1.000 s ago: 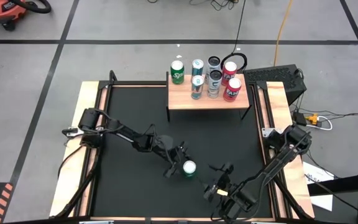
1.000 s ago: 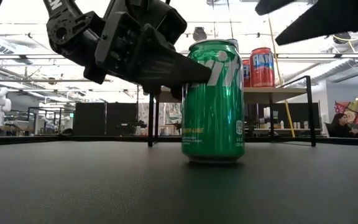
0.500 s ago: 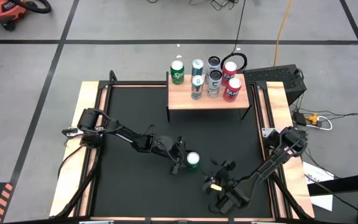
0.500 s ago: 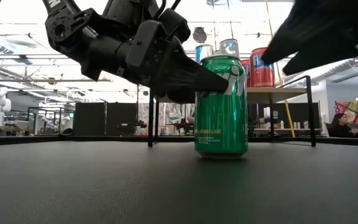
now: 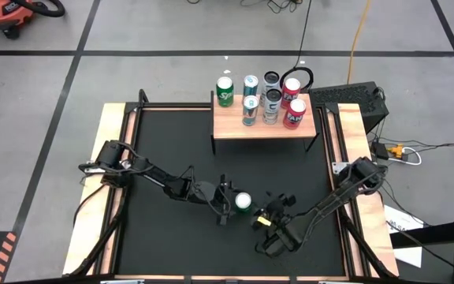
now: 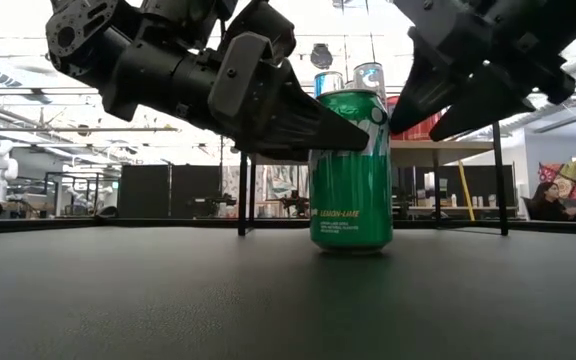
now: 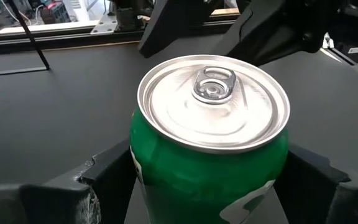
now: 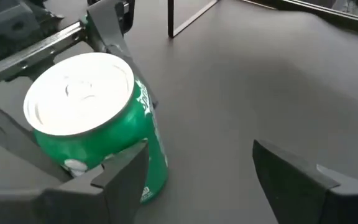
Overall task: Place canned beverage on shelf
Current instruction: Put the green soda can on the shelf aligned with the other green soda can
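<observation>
A green soda can [image 5: 243,202] stands upright on its base on the black table [image 5: 172,142], toward the near edge. My left gripper [image 5: 240,203] is shut on the can, which fills the left wrist view [image 7: 210,118]. My right gripper [image 5: 268,211] is open and empty just right of the can, with one finger [image 8: 124,171] close beside it; whether it touches the can does not show. The light-wood shelf [image 5: 262,128] on black legs stands at the table's far edge with several cans [image 5: 271,99] on it. My left gripper pinches the can's upper wall [image 7: 143,163], just under the rim, between its two fingers, one on each side. The fingers [image 6: 308,115] come slanting down from the table's left. The can stands upright with its base [image 6: 351,246] on the table.
The shelf's black legs [image 6: 242,190] stand beyond the can. Its near half shows bare wood [image 5: 235,130]. The table has raised wooden side edges [image 5: 101,158]. Bare black surface lies between the can and the shelf.
My left gripper has slid the can upright along the table, a little toward the far and right edges, its base staying on the surface. My right gripper has moved toward the table's left and far edges, up to the can.
</observation>
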Controlling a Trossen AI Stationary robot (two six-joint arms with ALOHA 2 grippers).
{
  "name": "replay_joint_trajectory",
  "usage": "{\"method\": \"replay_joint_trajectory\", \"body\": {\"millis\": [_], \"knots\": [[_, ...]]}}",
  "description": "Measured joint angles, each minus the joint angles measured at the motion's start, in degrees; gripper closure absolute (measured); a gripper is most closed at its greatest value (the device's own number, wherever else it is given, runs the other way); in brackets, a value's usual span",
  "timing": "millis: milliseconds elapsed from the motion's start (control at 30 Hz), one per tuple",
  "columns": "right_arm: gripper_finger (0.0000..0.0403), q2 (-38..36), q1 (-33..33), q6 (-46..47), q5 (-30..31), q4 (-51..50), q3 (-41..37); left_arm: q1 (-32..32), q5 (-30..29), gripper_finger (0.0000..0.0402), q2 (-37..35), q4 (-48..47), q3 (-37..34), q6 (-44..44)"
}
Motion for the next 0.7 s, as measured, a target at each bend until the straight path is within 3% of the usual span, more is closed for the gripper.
{"method": "replay_joint_trajectory", "body": {"millis": [267,500,700], "knots": [[0.013,-0.09,-3.06,-11.89,-0.54,3.81,-0.02,0.04,-0.83,0.0088,-0.57,-1.02,-0.16,-1.8],[0.013,-0.02,-4.69,-14.95,-0.3,4.22,0.0,-0.23,-6.63,0.0054,-6.93,-12.7,-0.27,-2.14],[0.013,-0.07,-5.5,-15.32,0.18,1.96,0.0,-0.28,-7.01,0.003,-10.28,-17.77,-0.27,-2.52]]}}
